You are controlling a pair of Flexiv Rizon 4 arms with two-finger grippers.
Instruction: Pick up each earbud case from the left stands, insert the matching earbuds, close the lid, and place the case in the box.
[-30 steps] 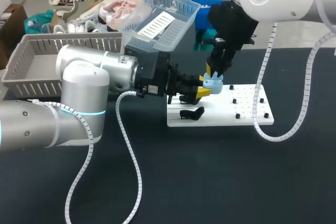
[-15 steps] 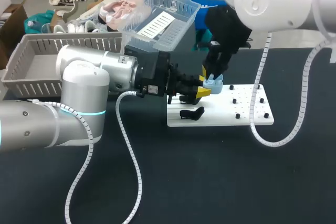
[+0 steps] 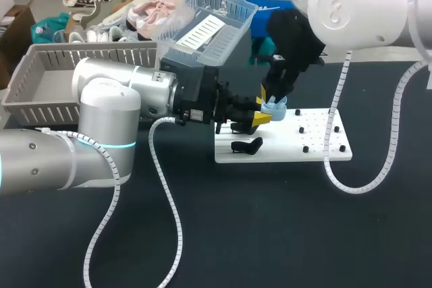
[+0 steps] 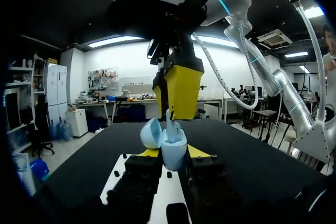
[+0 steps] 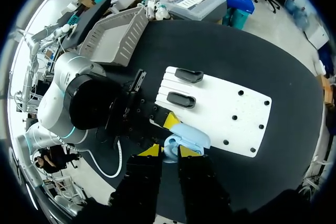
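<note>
Light-blue oval plastic earbud case (image 4: 174,148) stands upright, mouth up, pinched by the left gripper (image 4: 173,153) over the white stand board's (image 3: 317,141) far-left edge. The right gripper (image 5: 169,151) pinches the pale earbud (image 4: 169,120) in it. Case unmoved; the right arm shifted slightly.

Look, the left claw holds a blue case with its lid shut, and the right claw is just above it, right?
Not quite. The lid is open, not shut: the left wrist view shows it tipped back beside an earbud standing in the case. The rest fits: the left claw holds the blue case and the right claw is just above it.
</note>
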